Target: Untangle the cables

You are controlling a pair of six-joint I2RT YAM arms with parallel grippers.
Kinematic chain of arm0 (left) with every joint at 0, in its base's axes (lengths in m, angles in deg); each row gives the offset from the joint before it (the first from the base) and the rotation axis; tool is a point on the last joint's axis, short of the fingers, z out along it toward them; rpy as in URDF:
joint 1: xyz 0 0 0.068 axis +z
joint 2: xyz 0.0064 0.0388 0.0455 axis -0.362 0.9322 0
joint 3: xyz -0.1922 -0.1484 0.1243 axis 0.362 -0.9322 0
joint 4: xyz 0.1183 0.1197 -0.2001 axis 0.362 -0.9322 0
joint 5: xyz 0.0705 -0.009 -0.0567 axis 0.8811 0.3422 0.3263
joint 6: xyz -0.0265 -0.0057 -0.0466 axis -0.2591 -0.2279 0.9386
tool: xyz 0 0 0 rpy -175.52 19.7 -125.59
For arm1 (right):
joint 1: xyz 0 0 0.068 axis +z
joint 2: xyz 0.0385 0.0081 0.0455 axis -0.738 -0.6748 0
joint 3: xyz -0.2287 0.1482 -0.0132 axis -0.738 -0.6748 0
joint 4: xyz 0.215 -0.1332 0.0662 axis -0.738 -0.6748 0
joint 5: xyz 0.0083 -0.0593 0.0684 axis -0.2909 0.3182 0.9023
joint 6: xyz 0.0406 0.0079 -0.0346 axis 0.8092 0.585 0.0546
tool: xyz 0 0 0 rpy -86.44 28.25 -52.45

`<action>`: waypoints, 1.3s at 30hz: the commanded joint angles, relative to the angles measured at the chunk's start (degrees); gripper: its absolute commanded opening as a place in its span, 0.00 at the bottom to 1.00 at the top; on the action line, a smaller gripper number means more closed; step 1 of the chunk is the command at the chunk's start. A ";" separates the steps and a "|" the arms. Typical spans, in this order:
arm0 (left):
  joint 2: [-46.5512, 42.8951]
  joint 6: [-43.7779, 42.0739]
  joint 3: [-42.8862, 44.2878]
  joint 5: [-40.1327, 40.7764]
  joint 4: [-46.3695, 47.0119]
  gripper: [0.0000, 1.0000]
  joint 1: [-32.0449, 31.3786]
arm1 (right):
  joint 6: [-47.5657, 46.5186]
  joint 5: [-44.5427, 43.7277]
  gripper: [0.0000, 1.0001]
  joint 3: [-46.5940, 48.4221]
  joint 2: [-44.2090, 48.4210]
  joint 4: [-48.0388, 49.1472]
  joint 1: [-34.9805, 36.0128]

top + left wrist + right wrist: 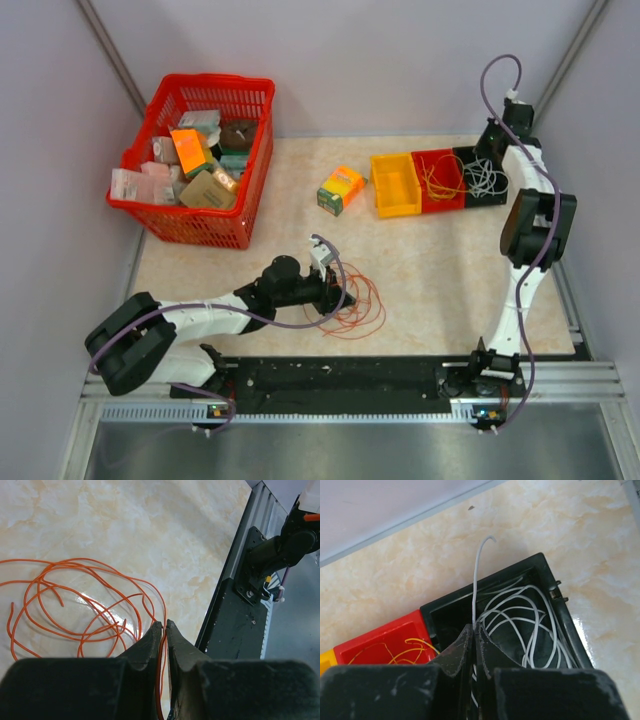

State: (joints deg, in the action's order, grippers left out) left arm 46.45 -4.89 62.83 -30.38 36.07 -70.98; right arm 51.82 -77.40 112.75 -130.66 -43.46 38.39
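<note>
The orange cable (355, 305) lies in loose, overlapping loops on the table (440, 280), near the front edge at about 6 o'clock from the table's middle. The left gripper (335, 290) sits at the 9 o'clock side of this pile, low over the surface. In the left wrist view its jaws are clenched on one strand of the orange cable (80, 602). The strand runs down between the tips of the left gripper (164, 624), and the rest of the loops spread out toward 10 o'clock of the tips.

Three bins stand in a touching row at the table's 2 o'clock corner. The yellow bin (395, 185) is at the 9 o'clock end, the red bin (438, 206) is in the middle, and the black bin (462, 200) is at the 3 o'clock end. A yellow cable (440, 178) is coiled in the red bin, and a white cable (487, 180) is coiled in the black bin.

The right gripper (487, 165) hangs over the black bin. In the right wrist view its jaws (473, 626) are clenched on a strand of the white cable (474, 580). The free end rises past the tips toward 12 o'clock and curls over. The other white loops lie inside the black bin (450, 612), at 3 o'clock of the tips. The red bin (370, 647) with the yellow cable (405, 652) shows at 8 o'clock.

A red basket (190, 225) of boxes stands at the table's 10 o'clock corner. A small box (341, 189) lies between it and the bins.
</note>
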 commanded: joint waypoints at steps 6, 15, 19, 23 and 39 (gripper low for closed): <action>-1.15 -0.62 -0.96 -0.86 3.80 0.09 -0.16 | 4.38 2.51 0.00 4.60 -4.75 -5.84 -0.15; -0.10 -0.79 1.59 -1.04 0.82 0.08 -0.16 | 3.41 2.06 0.33 10.74 -3.44 -12.69 -0.15; 0.43 -0.71 3.70 -1.21 -1.90 0.06 -0.16 | 4.46 3.28 0.46 14.53 -1.69 -19.73 -0.15; 0.16 -0.62 6.07 -1.30 -4.98 0.05 -0.16 | 3.86 0.93 0.53 7.79 6.38 -20.88 0.38; -3.96 4.83 21.01 2.65 -23.53 0.00 -0.08 | 8.59 23.57 0.66 -56.02 57.27 0.82 14.78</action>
State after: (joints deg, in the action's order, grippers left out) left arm 46.29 -1.94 80.23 -29.40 15.94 -70.98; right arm 57.64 -66.43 68.33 -81.15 -51.20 49.06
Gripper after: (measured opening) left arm 0.127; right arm 0.661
